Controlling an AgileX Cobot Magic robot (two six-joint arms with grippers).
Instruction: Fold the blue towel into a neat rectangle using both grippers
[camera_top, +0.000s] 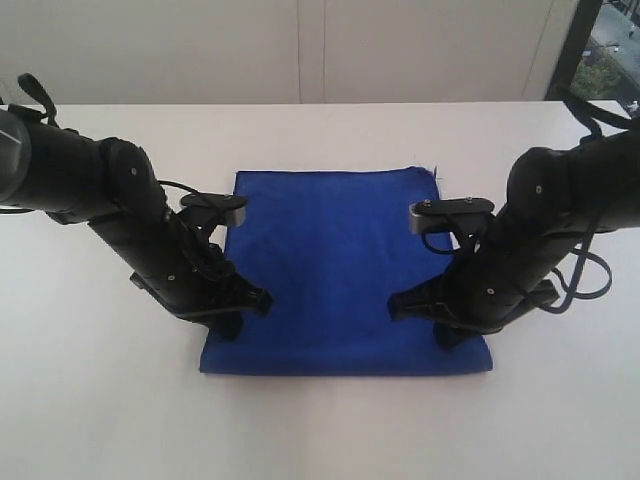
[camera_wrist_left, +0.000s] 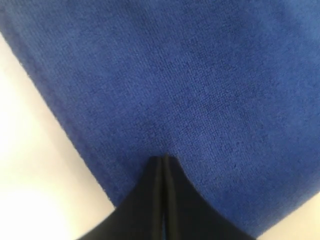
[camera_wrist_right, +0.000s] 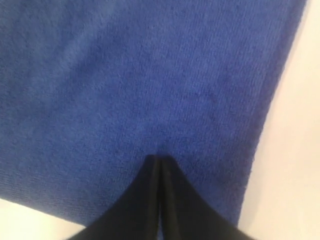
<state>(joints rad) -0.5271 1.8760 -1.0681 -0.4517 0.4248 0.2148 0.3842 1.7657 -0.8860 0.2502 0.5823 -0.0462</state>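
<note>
Jaws closed to a thin seam on left gripper (camera_wrist_left: 164, 160) and right gripper (camera_wrist_right: 159, 159) alike, tips over the blue towel (camera_top: 340, 270); cannot confirm any cloth pinched. Lies flat at mid-bench (camera_top: 90, 420), outline near square, long axis not clear. Sits directly beneath each tip, near corners just beyond toward the exterior camera; left gripper nearer the left corner, right gripper nearer the right. Count: one towel, two grippers.

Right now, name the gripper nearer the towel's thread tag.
Right. The right gripper hovers over the blue towel along the edge with the thread tag; the left gripper sits along the opposite edge.
</note>
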